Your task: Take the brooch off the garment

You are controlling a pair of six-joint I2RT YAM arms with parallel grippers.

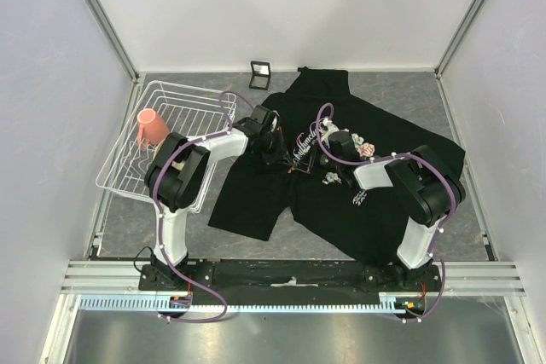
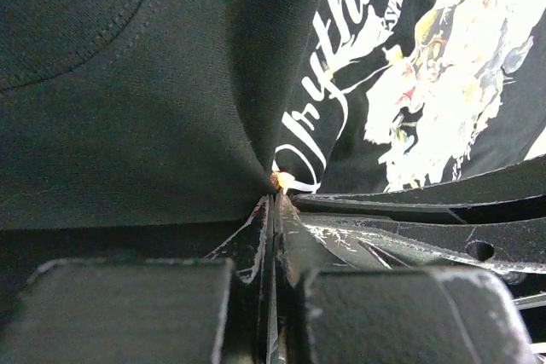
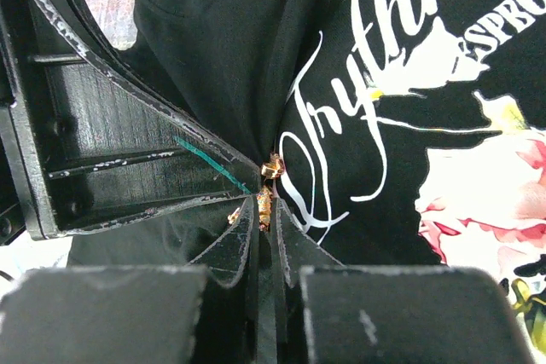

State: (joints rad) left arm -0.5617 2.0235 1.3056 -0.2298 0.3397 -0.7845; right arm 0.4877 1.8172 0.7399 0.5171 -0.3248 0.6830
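The right gripper [image 3: 266, 213] is closest, seen from its own wrist. Its two fingers are pressed together. They pinch the little brooch [image 3: 264, 202], a shiny orange-gold bit right at the tips. The left gripper [image 3: 252, 175] comes in from the left side of that view, and its tips meet the same spot.

From the left wrist, the left gripper's two fingers are pressed together too. The black cloth of the T-shirt [image 2: 128, 125] bunches into a point right at those tips, so this gripper pinches the cloth. A speck of orange sits just past the tips.

White curly letters [image 3: 341, 125] run right next to the brooch. The pink rose print [image 3: 486, 185] is a bit further to the right.

From the top, the T-shirt lies on the grey table [image 1: 478, 210] with some folds in it. Both arms reach to its middle, and the grippers are tip to tip by the letters. The brooch is too small to make out from up there.

A white wire rack [image 1: 192, 108] sits to the left of the shirt, with a pink cup [image 1: 152, 128] in it. A small black square thing [image 1: 260, 74] stands at the far edge, near the top of the shirt.
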